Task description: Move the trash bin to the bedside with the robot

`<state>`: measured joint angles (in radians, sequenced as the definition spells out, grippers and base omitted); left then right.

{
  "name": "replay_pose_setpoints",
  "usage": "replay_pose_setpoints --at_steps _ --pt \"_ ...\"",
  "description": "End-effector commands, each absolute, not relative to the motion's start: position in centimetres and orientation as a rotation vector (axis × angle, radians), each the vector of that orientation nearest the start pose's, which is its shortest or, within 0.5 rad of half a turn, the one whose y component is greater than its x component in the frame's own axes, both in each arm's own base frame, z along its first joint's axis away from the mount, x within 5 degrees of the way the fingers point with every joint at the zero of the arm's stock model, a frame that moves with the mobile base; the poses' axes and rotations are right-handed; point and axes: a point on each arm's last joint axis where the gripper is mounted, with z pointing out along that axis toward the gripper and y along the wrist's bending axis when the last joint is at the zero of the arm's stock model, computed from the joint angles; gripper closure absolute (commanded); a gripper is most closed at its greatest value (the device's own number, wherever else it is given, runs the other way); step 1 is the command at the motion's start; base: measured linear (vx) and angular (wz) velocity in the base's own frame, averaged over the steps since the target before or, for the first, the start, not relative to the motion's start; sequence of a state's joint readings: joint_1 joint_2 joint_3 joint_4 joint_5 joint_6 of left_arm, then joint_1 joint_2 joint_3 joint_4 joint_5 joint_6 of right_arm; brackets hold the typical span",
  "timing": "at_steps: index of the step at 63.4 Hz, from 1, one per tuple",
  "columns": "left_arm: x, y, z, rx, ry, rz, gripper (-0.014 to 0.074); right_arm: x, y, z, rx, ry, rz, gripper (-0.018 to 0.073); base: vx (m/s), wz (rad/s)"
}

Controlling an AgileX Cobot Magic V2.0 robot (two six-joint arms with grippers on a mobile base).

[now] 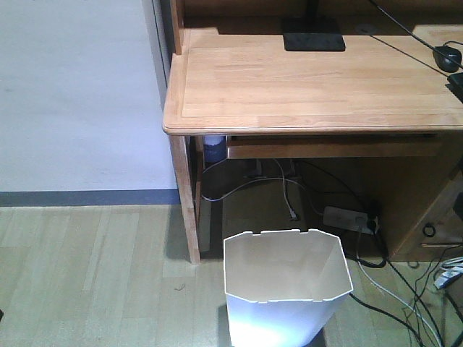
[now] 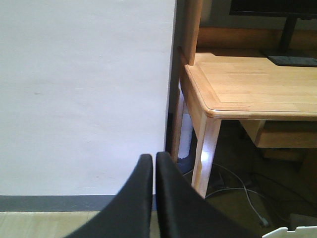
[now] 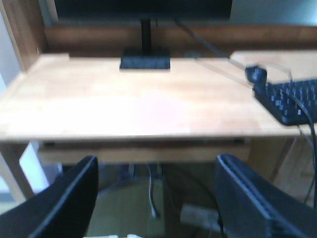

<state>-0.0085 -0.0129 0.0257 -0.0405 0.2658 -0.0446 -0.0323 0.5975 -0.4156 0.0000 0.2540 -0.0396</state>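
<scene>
White wall (image 1: 72, 94) and pale wood floor (image 1: 87, 267) fill the left; right of them a wooden tabletop (image 1: 311, 87) carries a black monitor base (image 1: 313, 36) and, at its far right, a mouse (image 1: 448, 56). White trash bin (image 1: 286, 289) stands upright on the floor just in front of the tabletop, near its left leg, with cables (image 1: 289, 191) and a power strip (image 1: 347, 217) behind it. Left fingers (image 2: 138, 198) pressed together, gripping nothing; right fingers (image 3: 69, 203) wide apart, empty.
</scene>
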Motion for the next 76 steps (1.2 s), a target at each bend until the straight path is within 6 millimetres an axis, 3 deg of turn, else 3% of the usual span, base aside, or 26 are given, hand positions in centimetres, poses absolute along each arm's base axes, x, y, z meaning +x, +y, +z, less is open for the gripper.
replay_pose_setpoints --at_steps 1,12,36,54,68,76 --pt "5.5 -0.2 18.2 -0.061 1.697 -0.089 0.0602 14.0 -0.1 30.0 -0.039 1.911 -0.042 0.0065 0.0 0.0" --pt "5.5 -0.2 18.2 -0.061 1.697 -0.089 0.0602 16.4 0.5 29.9 -0.101 2.059 -0.026 0.0065 0.0 0.0" --pt "5.5 -0.2 18.2 -0.061 1.697 -0.089 0.0602 22.6 0.5 26.6 -0.104 2.392 -0.014 0.0065 0.0 0.0" --pt "5.5 -0.2 18.2 -0.061 1.697 -0.089 0.0602 27.9 0.6 22.3 -0.145 2.611 -0.012 0.0065 0.0 0.0" --pt "5.5 -0.2 18.2 -0.061 1.697 -0.089 0.0602 31.6 -2.3 17.6 0.03 2.75 0.084 0.0065 0.0 0.0" --pt "5.5 -0.2 18.2 -0.061 1.697 -0.089 0.0602 33.1 -3.0 14.5 -0.039 2.809 0.17 0.0065 0.0 0.0"
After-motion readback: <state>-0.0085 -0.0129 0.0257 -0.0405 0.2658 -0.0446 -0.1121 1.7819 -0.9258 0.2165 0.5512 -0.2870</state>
